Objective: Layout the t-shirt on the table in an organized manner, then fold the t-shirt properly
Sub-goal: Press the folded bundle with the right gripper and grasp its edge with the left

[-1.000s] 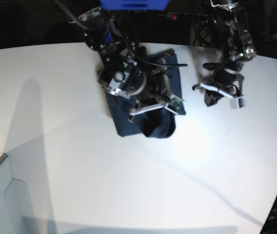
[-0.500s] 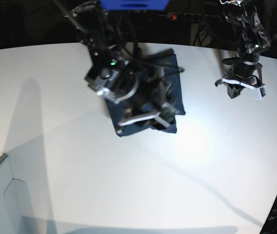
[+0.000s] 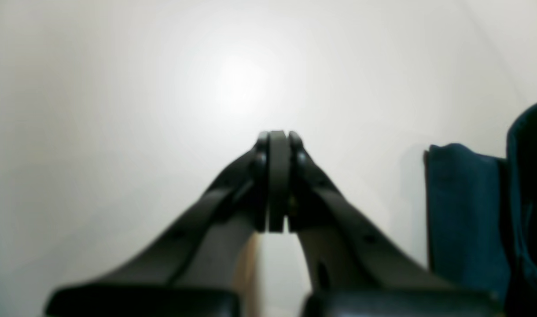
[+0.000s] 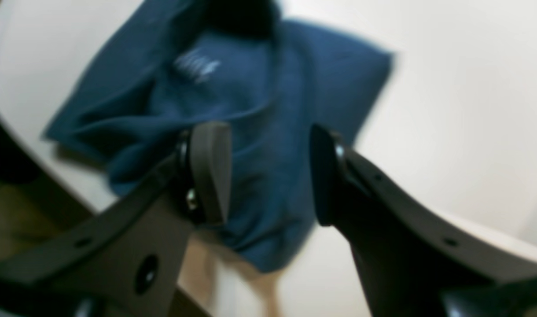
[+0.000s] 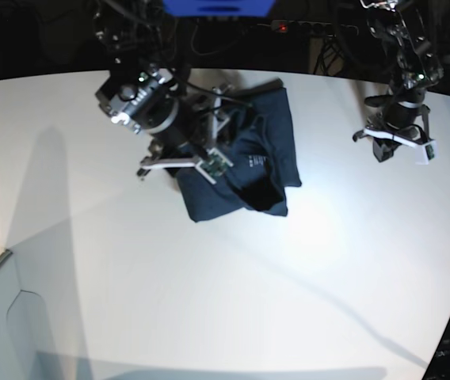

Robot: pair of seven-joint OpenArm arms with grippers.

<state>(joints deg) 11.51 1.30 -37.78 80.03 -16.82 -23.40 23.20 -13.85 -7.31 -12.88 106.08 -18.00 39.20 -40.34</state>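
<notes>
At the 12 o'clock end of the table [image 5: 209, 293], the t-shirt [image 5: 245, 162] sits as a compact dark-blue bundle, roughly squared off, with a small white mark facing up near its middle and a loose fold bulging at its 5 o'clock corner. The right gripper [image 4: 268, 176] hangs above the bundle's 9 o'clock side, jaws spread with nothing between them; in its wrist view the cloth lies below the fingers, clear of both. That view is blurred, so I can't tell the height above the fabric. The left gripper [image 3: 277, 180] is well off at 2 o'clock, jaws pressed together and empty, over bare table, with only the edge of the shirt at the right border of its view. My read: this is late in the fold stage, since the shirt is already a multi-layer packet with no sleeves sticking out, so what's left is tidying or one more fold. Edges aren't crisp though: the 5 o'clock corner is puffy and the top edge at 12 o'clock looks rumpled. The next move probably calls for either pressing that bulge flat or pinching one edge and carrying it across, gripping all layers so the packet doesn't peel open. The left arm would need to open and come in to help.
</notes>
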